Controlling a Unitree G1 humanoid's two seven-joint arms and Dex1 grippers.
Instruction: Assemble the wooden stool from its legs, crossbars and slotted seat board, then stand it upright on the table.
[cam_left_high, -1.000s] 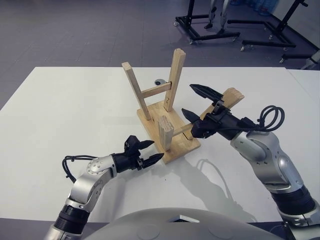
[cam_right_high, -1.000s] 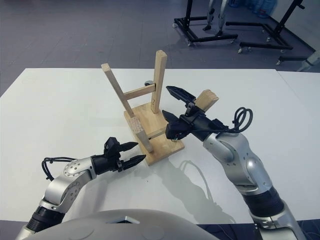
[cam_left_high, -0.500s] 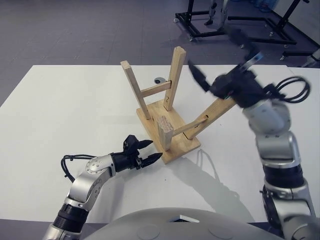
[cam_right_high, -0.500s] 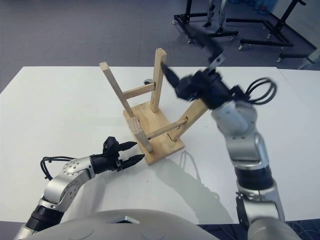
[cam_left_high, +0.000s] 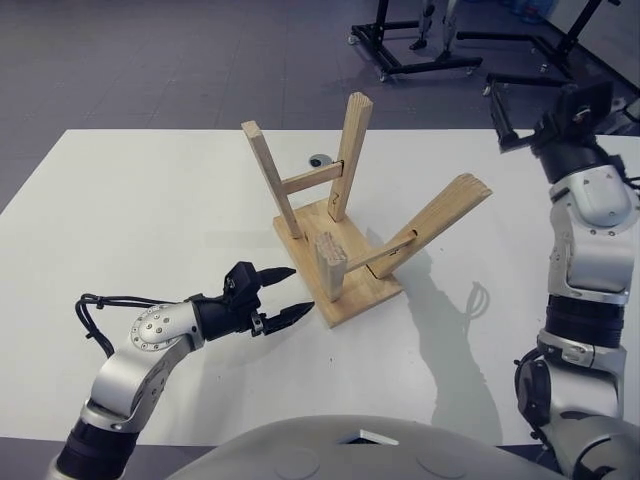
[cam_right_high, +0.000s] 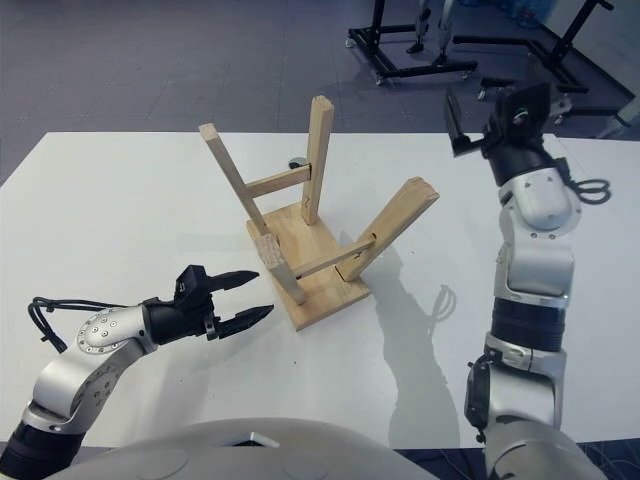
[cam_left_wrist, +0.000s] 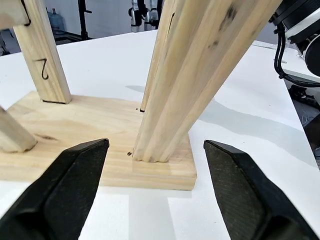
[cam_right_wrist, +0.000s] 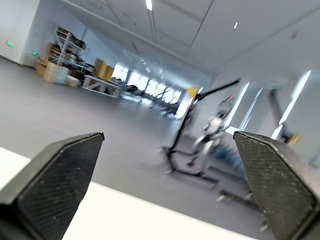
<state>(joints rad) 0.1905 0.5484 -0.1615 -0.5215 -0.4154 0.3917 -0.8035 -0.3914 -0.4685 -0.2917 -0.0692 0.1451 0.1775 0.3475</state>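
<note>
The wooden stool lies upside down mid-table, its seat board (cam_left_high: 352, 290) flat on the white surface. Two legs (cam_left_high: 350, 150) at the back stand upright, joined by a crossbar (cam_left_high: 313, 180). A short front leg (cam_left_high: 330, 263) holds a second crossbar (cam_left_high: 375, 259) that runs to a fourth leg (cam_left_high: 443, 213), which leans outward to the right. My left gripper (cam_left_high: 283, 294) hovers open just off the board's front left corner; in the left wrist view its fingers (cam_left_wrist: 65, 200) flank the front leg's base (cam_left_wrist: 165, 145). My right gripper (cam_left_high: 510, 112) is open, raised high at the right, away from the stool.
A small dark round object (cam_left_high: 320, 160) sits on the table (cam_left_high: 130, 200) behind the stool. Black wheeled stands (cam_left_high: 430, 62) are on the floor beyond the far edge. Bare white table surrounds the stool on all sides.
My right arm has moved away from the leaning leg and swung up and out to the right. The leg stays leaning. My left gripper has drawn back slightly to the left.
</note>
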